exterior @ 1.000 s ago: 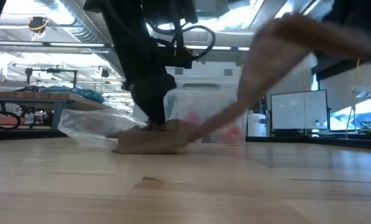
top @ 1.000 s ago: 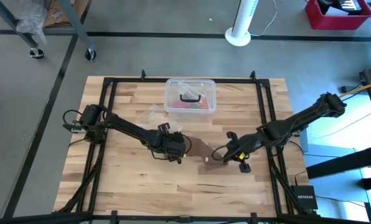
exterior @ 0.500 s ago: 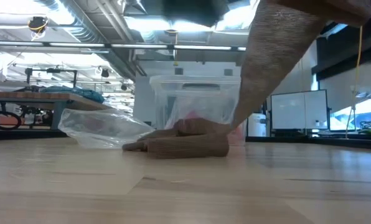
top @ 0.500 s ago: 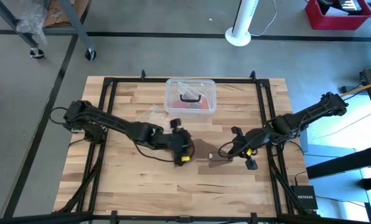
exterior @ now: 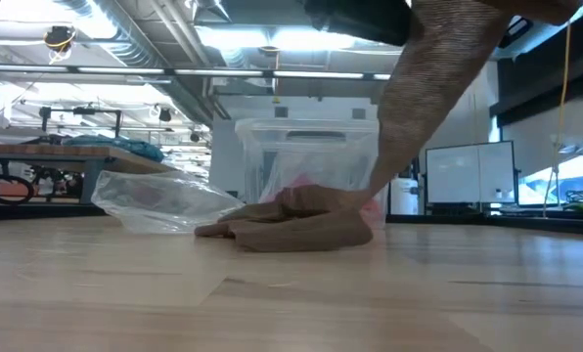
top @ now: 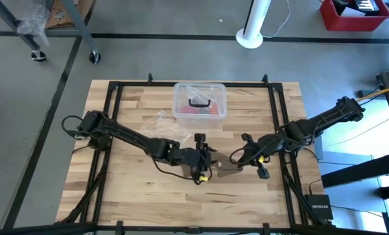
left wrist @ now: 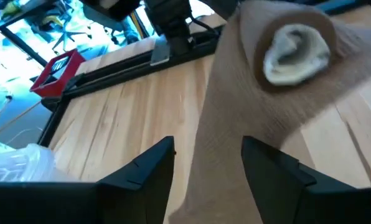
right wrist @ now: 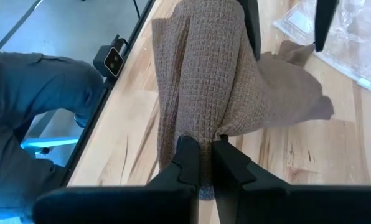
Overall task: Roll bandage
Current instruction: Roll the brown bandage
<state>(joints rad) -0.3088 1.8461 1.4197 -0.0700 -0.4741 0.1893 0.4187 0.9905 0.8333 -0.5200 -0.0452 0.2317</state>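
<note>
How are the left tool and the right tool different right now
The left tool is open, its fingers either side of the bandage without pinching it; the right tool is shut on the bandage. The left tool sits near the table's middle, the right tool further right, holding its end raised off the table. Both are dark two-finger tools.

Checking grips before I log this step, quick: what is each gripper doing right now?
Left gripper: open, fingers either side of the bandage, not clamping it.
Right gripper: closed on the bandage, holding it up.
</note>
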